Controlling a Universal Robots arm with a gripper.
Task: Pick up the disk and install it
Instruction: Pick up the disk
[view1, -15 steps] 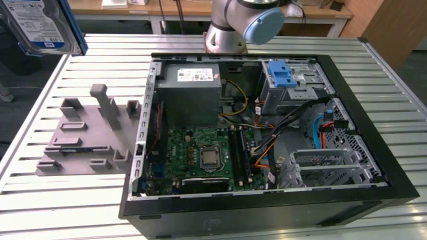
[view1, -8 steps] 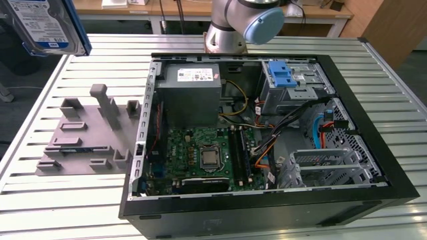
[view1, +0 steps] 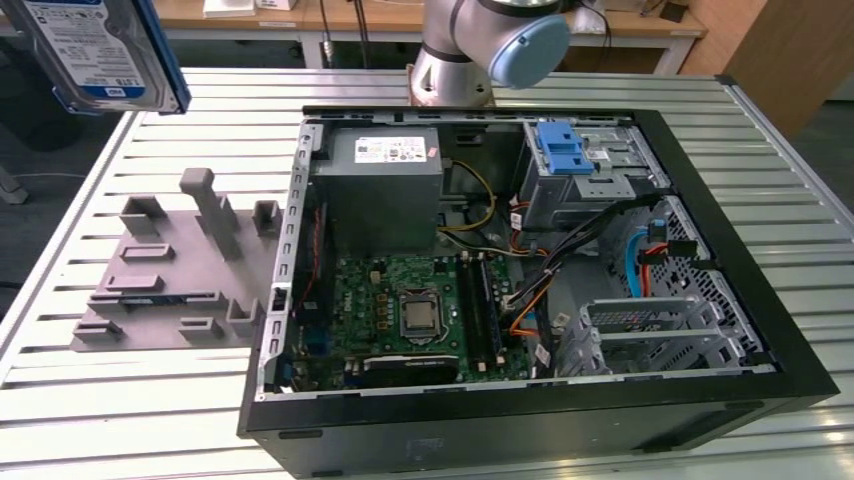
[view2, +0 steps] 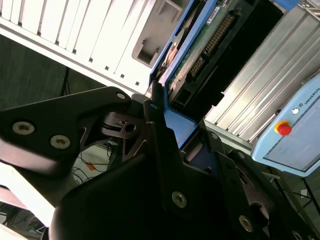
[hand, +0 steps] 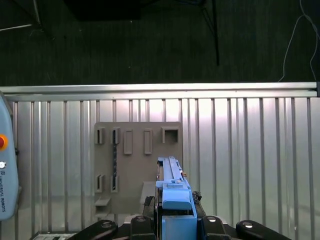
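The hard drive (view1: 100, 45) hangs closest to the lens, in the exterior view's upper left corner. Its label faces out and its blue plastic bracket (view1: 167, 55) runs along the edge. It is up in the air, well above the slatted metal counter (view1: 120, 400) and well apart from the open computer case (view1: 534, 420).

In the second wrist view the black fingers (view2: 159, 131) press against the bracket from both sides, pinching the drive. The first wrist view shows the drive edge-on over a grey fixture plate (hand: 135, 165) that lies on the counter. In the exterior view this plate sits just beside the case, on the exterior view's left.

Inside the case are a grey power supply (view1: 380, 190), a green motherboard (view1: 400, 300) and a metal drive cage with a blue latch (view1: 567, 155). The robot arm (view1: 481, 45) rises behind the case.
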